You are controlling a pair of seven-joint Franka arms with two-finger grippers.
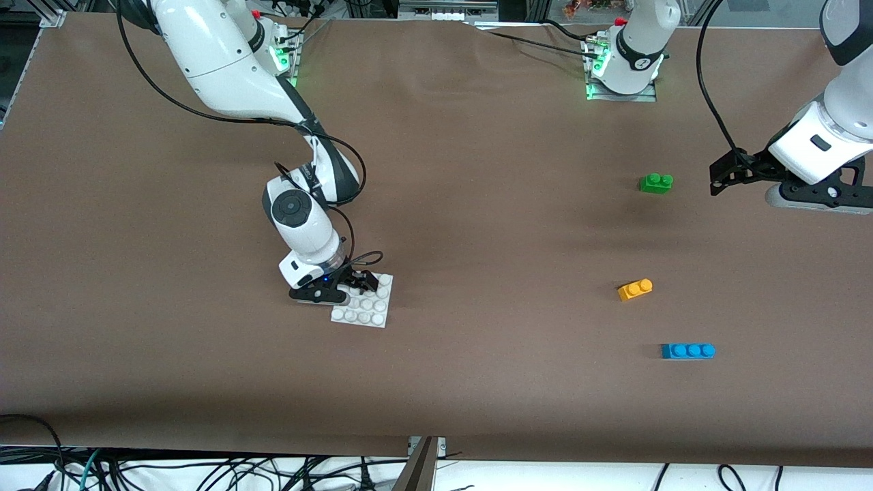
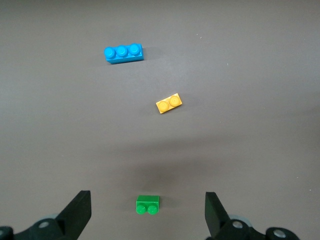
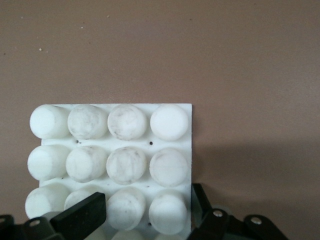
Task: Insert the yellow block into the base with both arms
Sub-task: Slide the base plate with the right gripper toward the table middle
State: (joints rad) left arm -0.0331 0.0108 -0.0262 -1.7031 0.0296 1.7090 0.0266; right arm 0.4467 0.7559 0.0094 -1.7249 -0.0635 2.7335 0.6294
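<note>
The yellow block [image 1: 635,290] lies on the table toward the left arm's end, between the green and blue bricks; it also shows in the left wrist view [image 2: 169,103]. The white base [image 1: 372,317] lies flat toward the right arm's end. My right gripper [image 1: 358,281] is down on it, shut on the base's edge. In the right wrist view [image 3: 142,215], one finger rests among the studs and the other is against the base's [image 3: 148,144] outer edge. My left gripper [image 1: 723,179] is open and empty, over the table beside the green brick; it also shows in the left wrist view [image 2: 147,220].
A green two-stud brick [image 1: 656,183] lies farther from the front camera than the yellow block and shows between my left fingers [image 2: 148,204]. A blue three-stud brick [image 1: 687,350] lies nearer to the camera [image 2: 123,52]. Brown table between the base and the bricks.
</note>
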